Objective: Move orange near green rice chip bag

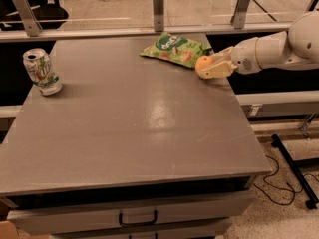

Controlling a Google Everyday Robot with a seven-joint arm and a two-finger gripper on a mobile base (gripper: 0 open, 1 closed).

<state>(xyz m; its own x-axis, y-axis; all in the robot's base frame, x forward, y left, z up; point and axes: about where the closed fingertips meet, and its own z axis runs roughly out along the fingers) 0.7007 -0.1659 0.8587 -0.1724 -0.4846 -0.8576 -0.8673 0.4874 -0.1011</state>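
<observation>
Nearest the camera is the front of a grey table (pixel 124 148), with a drawer (pixel 134 214) under its edge and a dark handle (pixel 137 218) at the middle of the drawer. To the right, on the speckled floor, a black cable (pixel 271 183) runs beside a dark metal leg (pixel 294 171).

The wide tabletop is bare through its middle, with a pale glare on it. Further back, near the left edge, stands a soda can (pixel 42 71), white with green markings, tilted a little and well apart from everything else.

At the far right edge of the table is the gripper (pixel 204 66), reaching in from the right on a white arm (pixel 279 46) that hangs over the gap beside the table. Its cream fingers (pixel 219 72) are opening around the orange (pixel 202 62), one above and one below, so that the round fruit shows at their tips. The orange is low over the table's right edge; whether it rests on the surface cannot be told.

Just behind and to the left of the orange lies the green chip bag (pixel 174 48), flat and crinkled, with a white logo and pictures of tan chips. The orange is just beside the bag's right end; whether the two touch cannot be told.

Behind the table runs a light metal rail (pixel 124 31) with three upright posts (pixel 158 6), and beyond it a pale floor.
</observation>
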